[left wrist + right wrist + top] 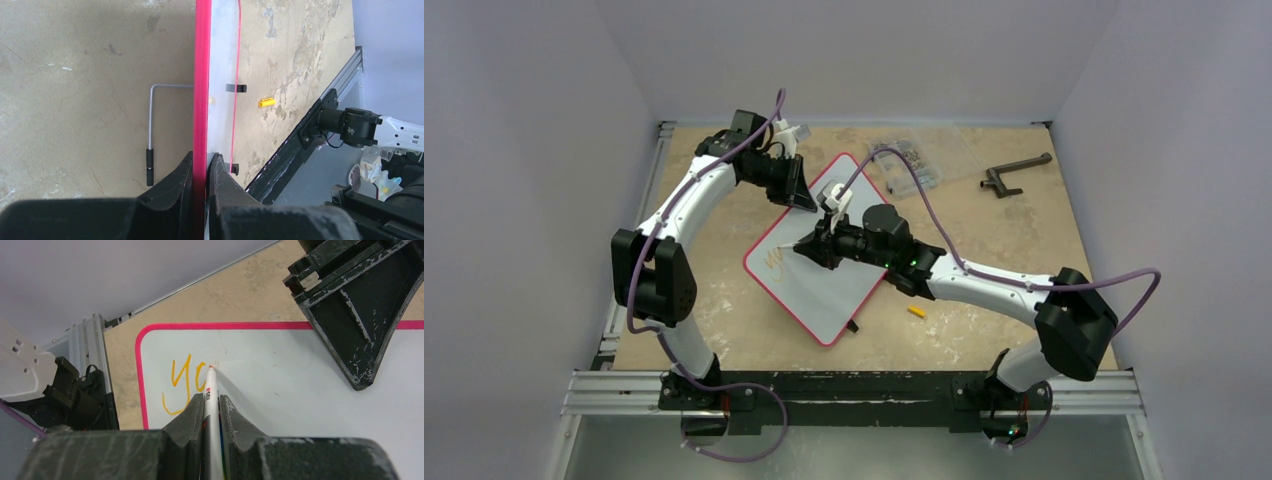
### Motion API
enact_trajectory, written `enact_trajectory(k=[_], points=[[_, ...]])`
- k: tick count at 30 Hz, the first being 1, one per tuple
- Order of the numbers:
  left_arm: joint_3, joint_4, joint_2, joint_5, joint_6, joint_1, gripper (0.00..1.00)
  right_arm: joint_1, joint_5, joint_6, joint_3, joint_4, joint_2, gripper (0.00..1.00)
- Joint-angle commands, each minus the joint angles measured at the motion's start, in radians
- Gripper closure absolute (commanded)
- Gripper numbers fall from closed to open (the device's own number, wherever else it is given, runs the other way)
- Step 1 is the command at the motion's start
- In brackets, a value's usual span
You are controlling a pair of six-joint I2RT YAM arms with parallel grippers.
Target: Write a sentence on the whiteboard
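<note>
Small yellow cap [916,311]: lying loose on the tan counter [984,330], just beside the board's near-right edge and apart from both arms.
Right tool [211,402]: reaching in from the right over the board, its jaws pressed together on the white marker with the orange tip [212,387], the barrel running straight out between them.
Marker tip: touching the board just past the second letter.
Orange handwritten sentence [182,380]: reading only "yo" so far, sitting by the board's left corner, so most of the writing is looking undone.
Flat white rectangular whiteboard with the thin red rim [824,300]: lying turned on the counter between the two arms, its long axis running from near-left to far-right.
Relation for the coming stroke: the bare surface is lying beyond the tip along that long axis, toward the far corner; the right arm is the nearer one and the one carrying the marker, so the line probably needs to run away from the bases.
Left tool [202,160]: pinching the red rim on the far long edge, steadying the board.
Clear plastic parts box [919,155]: sitting beyond the far corner, apart.
</note>
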Motion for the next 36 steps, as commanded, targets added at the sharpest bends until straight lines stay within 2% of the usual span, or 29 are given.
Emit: enact_trajectory(k=[1,11,17,26,36], points=[[0.004,-0.037,0.017,-0.267,0.046,-0.005,1.00,-0.004,-0.029,-0.026,0.017,-0.011,0.034,1.00],[0.004,-0.038,0.019,-0.266,0.047,-0.005,1.00,-0.004,-0.062,-0.019,0.014,0.001,0.032,1.00],[0.004,-0.037,0.017,-0.264,0.047,-0.005,1.00,-0.011,-0.147,0.032,-0.003,0.061,-0.007,1.00],[0.005,-0.038,0.020,-0.262,0.046,-0.005,1.00,-0.147,-0.305,0.187,-0.094,0.262,-0.099,1.00],[0.005,-0.040,0.015,-0.260,0.046,-0.005,1.00,-0.187,-0.302,0.156,-0.088,0.231,-0.074,1.00]])
